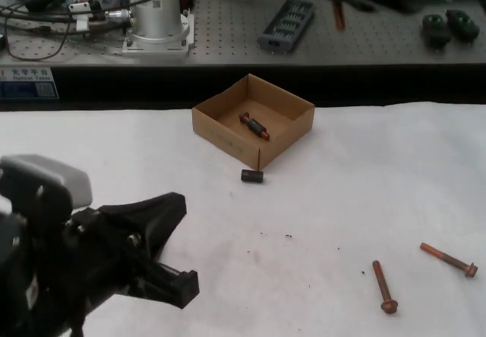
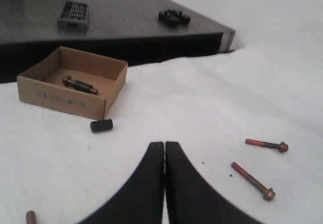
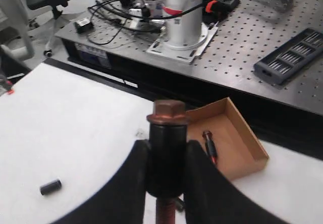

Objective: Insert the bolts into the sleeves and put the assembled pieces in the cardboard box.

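Cardboard box point(image 1: 228, 140) at mid-bench on a white cloth point(image 1: 319, 200), seen from the high view, with one boxed piece point(image 1: 255, 126) lying inside. A sleeve point(image 1: 251, 176) rests just beside the box's near corner. A near bolt point(image 1: 384, 285) and a far bolt point(image 1: 449, 260) lie loose on the cloth, well apart from the box. An arm point(image 1: 83, 261) fills the near corner; it is the left one.

Left wrist view: the left gripper point(image 2: 164, 148) hangs over the cloth with its fingers pressed together, holding nothing. The box, the sleeve and both bolts lie beyond it. A third bolt's end point(image 2: 30, 216) pokes in at the edge.

Right wrist view: the right gripper point(image 3: 166, 148) is clamped on the held piece point(image 3: 166, 133) — a bolt standing upright through a dark sleeve, head on top. The box lies beyond it, and a far sleeve point(image 3: 50, 186) lies well apart from the box.
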